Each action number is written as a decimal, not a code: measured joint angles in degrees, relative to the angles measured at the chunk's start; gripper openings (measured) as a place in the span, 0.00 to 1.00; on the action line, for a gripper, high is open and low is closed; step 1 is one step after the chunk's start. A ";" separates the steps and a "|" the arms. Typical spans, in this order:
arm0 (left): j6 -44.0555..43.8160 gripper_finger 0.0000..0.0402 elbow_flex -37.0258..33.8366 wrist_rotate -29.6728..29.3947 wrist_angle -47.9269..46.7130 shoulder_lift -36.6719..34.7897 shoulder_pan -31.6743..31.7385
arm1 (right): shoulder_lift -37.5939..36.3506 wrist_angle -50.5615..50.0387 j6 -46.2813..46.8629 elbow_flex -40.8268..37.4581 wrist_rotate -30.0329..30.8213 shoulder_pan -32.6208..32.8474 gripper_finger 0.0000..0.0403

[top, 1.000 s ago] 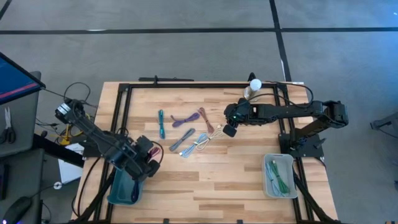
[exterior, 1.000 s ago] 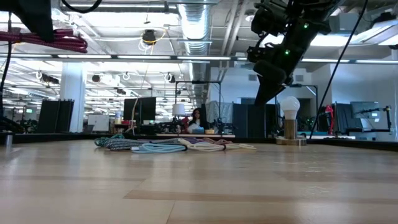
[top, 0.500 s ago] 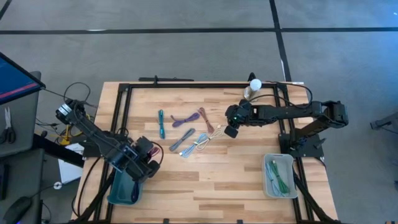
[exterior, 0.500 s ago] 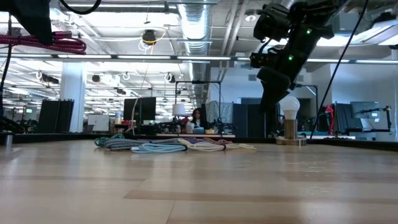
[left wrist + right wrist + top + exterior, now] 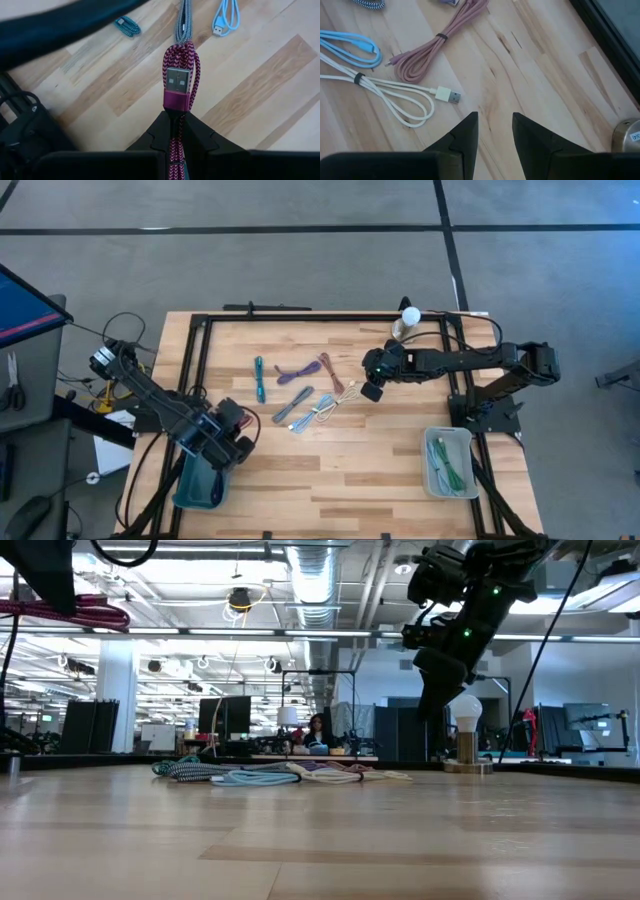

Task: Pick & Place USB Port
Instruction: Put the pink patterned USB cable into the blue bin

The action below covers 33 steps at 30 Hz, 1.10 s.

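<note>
Above the blue plastic bin [image 5: 198,485], left gripper [image 5: 176,127]: we see jaws clamped on braided magenta USB cable [image 5: 179,75].
Right gripper [image 5: 495,129]: jaws apart, empty.

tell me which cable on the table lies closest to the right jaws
The white cable, bundled with a tie, its USB plug pointing toward the right gripper; the pink cable lies farther off.

— What's carrying everything?
— A wooden table [image 5: 340,470] with a black frame [image 5: 195,360].
— What lies on it?
— Bundled cables mid-table: teal cable [image 5: 260,378], purple cable [image 5: 293,373], pink cable [image 5: 437,44], grey cable [image 5: 292,406], light blue cable [image 5: 318,410], white cable [image 5: 395,95]. A lamp [image 5: 408,320] stands at the far edge.
</note>
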 joint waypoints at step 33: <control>-27.31 0.13 -14.20 9.75 15.89 -0.02 -16.20 | 0.00 -0.20 -0.01 0.04 0.11 0.00 0.28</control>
